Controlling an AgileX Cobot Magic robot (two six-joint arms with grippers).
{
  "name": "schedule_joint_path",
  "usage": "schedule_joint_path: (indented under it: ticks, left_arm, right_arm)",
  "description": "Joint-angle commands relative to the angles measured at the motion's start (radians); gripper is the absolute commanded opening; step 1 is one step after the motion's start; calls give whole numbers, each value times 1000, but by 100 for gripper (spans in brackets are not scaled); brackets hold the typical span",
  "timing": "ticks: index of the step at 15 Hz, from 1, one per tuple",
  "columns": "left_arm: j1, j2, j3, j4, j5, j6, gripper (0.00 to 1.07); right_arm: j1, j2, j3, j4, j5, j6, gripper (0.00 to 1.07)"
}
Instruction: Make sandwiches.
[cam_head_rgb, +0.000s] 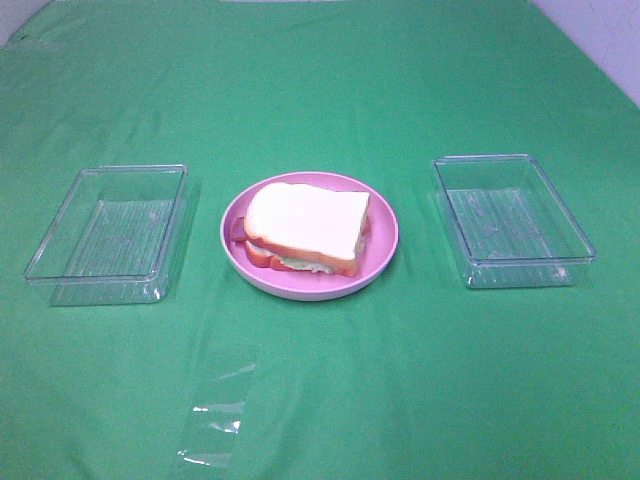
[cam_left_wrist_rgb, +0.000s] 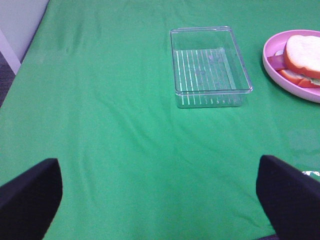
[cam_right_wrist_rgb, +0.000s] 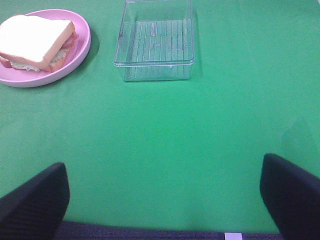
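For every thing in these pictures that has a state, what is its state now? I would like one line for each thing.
sandwich: assembled, lying flat on the plate, top bread slice in place.
pink plate: upright, holding the sandwich.
left clear tray: empty, open side up.
right clear tray: empty, open side up.
clear plastic piece: lying flat on the cloth.
left gripper: jaws open, holding nothing.
right gripper: jaws open, holding nothing.

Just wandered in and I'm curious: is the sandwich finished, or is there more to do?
Looks done: the sandwich sits stacked on the pink plate, bread on top. Both trays are empty. Nothing in hand: both pincers are open, away from it. Nothing obvious left.
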Motion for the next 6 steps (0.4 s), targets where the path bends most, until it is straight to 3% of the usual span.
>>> schedule_joint_path:
  ticks: [1, 6]
  left_arm:
    - [0, -12, 3, -8, -17, -8, 98]
    - [0, -12, 3, -8, -17, -8, 98]
  right_arm:
    - [1, -27, 3, 4, -6, 1, 98]
    - [1, -27, 3, 4, -6, 1, 98]
